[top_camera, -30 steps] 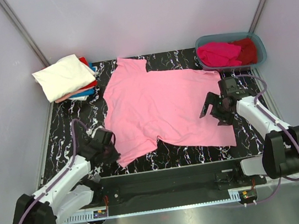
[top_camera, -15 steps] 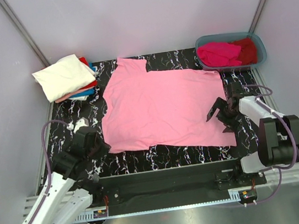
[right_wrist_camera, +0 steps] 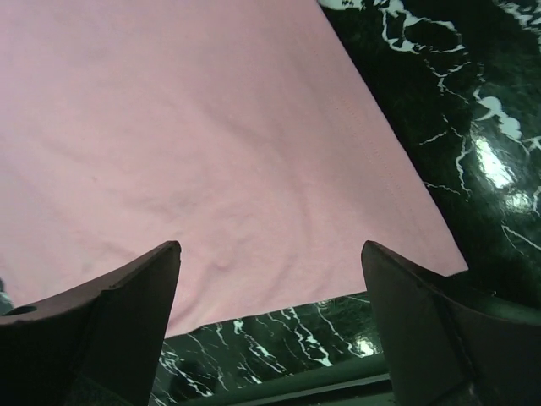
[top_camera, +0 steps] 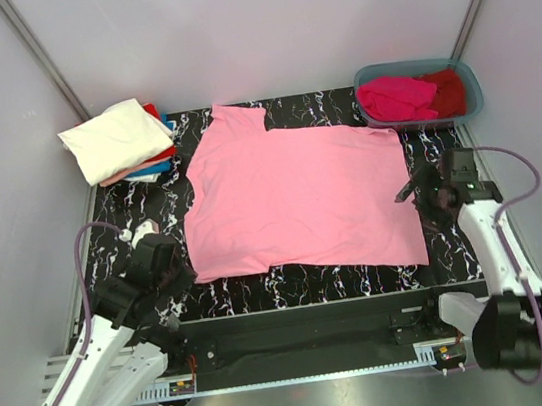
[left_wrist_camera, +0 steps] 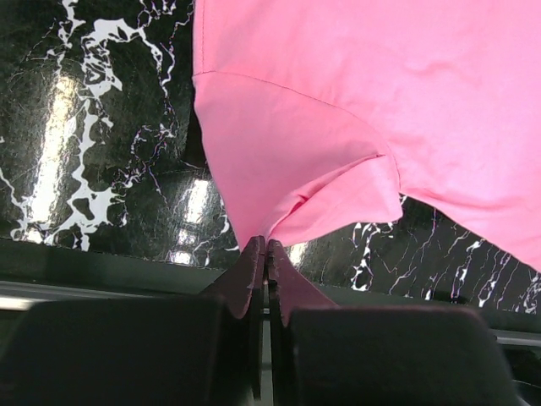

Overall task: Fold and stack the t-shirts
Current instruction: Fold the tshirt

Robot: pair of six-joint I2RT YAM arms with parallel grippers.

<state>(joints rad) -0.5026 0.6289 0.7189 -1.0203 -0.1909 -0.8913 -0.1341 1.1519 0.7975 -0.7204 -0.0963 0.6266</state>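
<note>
A light pink t-shirt [top_camera: 295, 194] lies spread out on the black marbled table [top_camera: 120, 209], neck towards the back left. My left gripper [top_camera: 181, 268] is at its near left corner. In the left wrist view the jaws [left_wrist_camera: 264, 244] are shut on the tip of the pink sleeve [left_wrist_camera: 287, 161]. My right gripper [top_camera: 419, 192] hovers at the shirt's right edge. In the right wrist view it [right_wrist_camera: 270, 292] is open and empty over the pink cloth [right_wrist_camera: 194, 144]. A cream-white tee [top_camera: 118, 137] tops a folded stack at the back left.
A grey-blue tub [top_camera: 472, 86] at the back right holds a magenta tee [top_camera: 395, 97] and a dark red one [top_camera: 447, 87]. Red, blue and pink layers [top_camera: 150, 164] show under the cream tee. White walls close in the table on three sides.
My left gripper lifted the sleeve and the shirt's near left corner came up off the table. My right gripper moved right, from over the shirt to its right edge.
</note>
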